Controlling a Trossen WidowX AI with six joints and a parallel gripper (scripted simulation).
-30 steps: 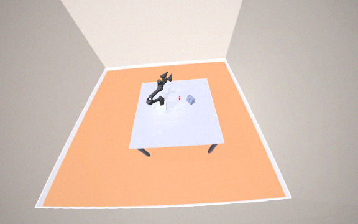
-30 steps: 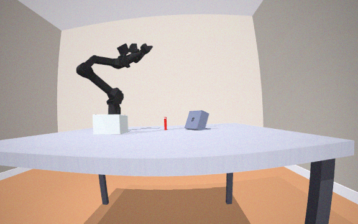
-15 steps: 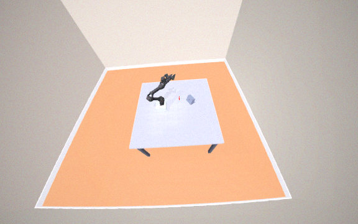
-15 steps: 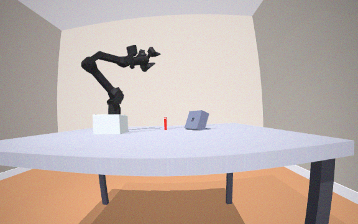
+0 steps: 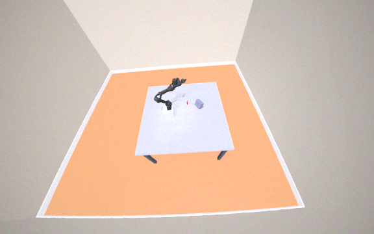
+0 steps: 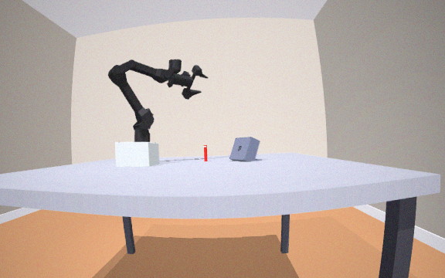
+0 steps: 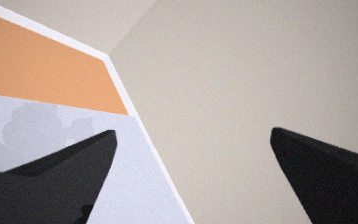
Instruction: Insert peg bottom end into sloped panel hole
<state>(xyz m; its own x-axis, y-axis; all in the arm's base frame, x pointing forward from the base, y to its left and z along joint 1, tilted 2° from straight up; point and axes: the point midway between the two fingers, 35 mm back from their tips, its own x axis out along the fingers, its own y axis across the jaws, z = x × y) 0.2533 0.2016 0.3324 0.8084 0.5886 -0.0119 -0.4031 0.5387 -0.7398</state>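
Observation:
A thin red peg (image 5: 187, 103) (image 6: 205, 154) with a pale band near its top stands upright on the table (image 5: 187, 136) (image 6: 222, 185). A blue-grey block with a sloped panel (image 5: 199, 104) (image 6: 249, 150) stands to the right of the peg. A small dark hole (image 6: 239, 148) shows in its face, which is turned toward the peg; the hole's shape is too small to tell. My gripper (image 6: 204, 84) (image 7: 193, 136) is open and empty, high above the table and above the peg's level. Neither peg nor panel shows in the wrist view.
The black arm (image 5: 165, 92) (image 6: 130, 93) stands on a white base block (image 5: 168, 112) (image 6: 137, 154) to the left of the peg. In the wrist view, a table edge, orange floor (image 7: 45, 65) and a wall (image 7: 260, 65) show beyond the fingers.

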